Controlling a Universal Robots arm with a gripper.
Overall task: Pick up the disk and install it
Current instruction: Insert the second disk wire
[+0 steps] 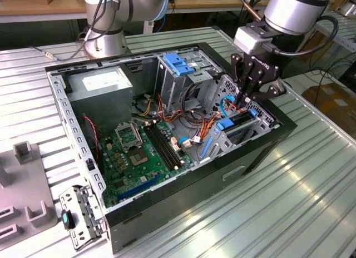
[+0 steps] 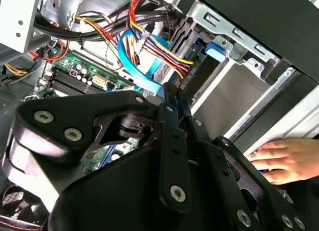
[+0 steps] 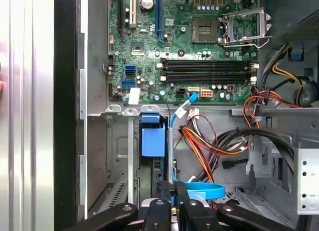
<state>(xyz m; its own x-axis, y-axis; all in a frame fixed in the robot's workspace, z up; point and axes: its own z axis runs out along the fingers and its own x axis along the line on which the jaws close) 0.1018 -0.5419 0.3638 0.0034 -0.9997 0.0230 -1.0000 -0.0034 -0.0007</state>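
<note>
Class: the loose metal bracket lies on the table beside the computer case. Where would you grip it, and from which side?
Probably across the two long edges of the metal bracket, coming straight down from above. It lies flat on the table and is long and narrow, so its short span suits a pinch.

An open PC case [image 1: 261, 152] sits on a ribbed metal table [image 1: 311, 202], green motherboard [image 1: 139, 158] exposed. The grey power supply [image 1: 105, 83] is tucked in one corner, with a blue-topped drive cage [image 1: 181, 74] beside it.
</note>
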